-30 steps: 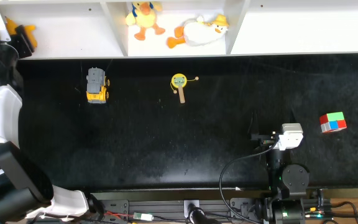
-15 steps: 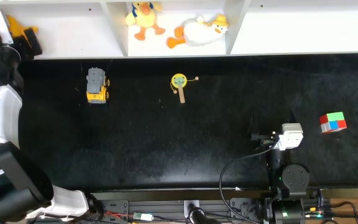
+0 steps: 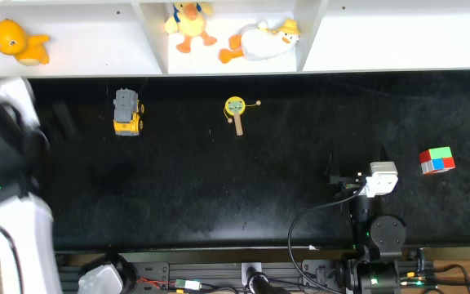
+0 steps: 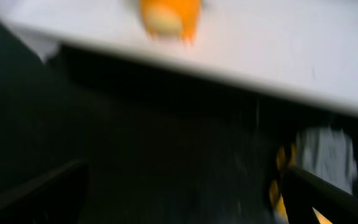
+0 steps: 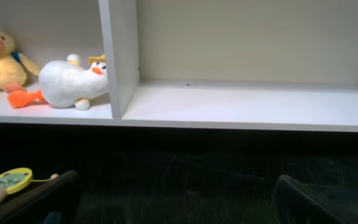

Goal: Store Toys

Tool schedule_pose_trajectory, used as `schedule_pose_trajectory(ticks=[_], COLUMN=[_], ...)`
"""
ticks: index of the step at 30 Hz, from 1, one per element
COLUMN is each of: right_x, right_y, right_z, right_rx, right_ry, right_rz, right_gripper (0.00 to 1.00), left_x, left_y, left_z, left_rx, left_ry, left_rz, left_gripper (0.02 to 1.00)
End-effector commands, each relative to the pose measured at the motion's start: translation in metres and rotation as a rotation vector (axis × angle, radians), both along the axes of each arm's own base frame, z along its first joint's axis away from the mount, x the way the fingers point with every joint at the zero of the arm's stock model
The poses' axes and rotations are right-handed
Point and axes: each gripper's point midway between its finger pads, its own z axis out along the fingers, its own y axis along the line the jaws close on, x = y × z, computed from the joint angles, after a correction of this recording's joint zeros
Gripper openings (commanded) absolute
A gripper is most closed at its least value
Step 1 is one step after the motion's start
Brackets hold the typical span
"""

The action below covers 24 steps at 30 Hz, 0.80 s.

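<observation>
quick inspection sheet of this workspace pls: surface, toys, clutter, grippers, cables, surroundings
Surface: black mat, three toys on it.
Job's things: orange rubber duck in the shelf's left compartment; yellow plush duck and white plush goose in the middle compartment; grey and yellow toy truck, green rattle drum with wooden handle and multicoloured cube not yet stored.
Clutter: nothing seen.
Grippers: left gripper open, holding nothing, in front of the left compartment; right gripper open, holding nothing, low over the mat.
Cables: black cable looped beside the right arm's base.
Surroundings: white shelf unit along the mat's far edge.
</observation>
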Motion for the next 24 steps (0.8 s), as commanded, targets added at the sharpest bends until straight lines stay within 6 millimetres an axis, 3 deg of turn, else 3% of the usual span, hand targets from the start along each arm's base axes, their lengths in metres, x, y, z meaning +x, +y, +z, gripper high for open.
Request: schedule_pose_trajectory(ticks=[1, 8, 13, 24], right_x=[0.000, 0.000, 0.000, 0.000], right_y=[0.002, 0.002, 0.002, 0.002], right_z=[-0.003, -0.003, -0.003, -0.003], right_rx=[0.000, 0.000, 0.000, 0.000], right_ry=[-0.002, -0.002, -0.002, -0.002], right_rz=[0.011, 0.011, 0.011, 0.011], right_gripper=[0.996, 0.996, 0.996, 0.993], left_x=[-0.032, -0.026, -0.017, -0.004], left_y=[-0.045, -0.100, -0.130, -0.120], left_z=[-0.046, -0.070, -0.066, -0.055], left_rx=[-0.115, -0.105, -0.137, -0.090], left_ry=[0.066, 0.177, 0.192, 0.146], left_rz=[-0.044, -0.103, -0.169, -0.126], left_gripper=[0.998, 0.998, 0.998, 1.000])
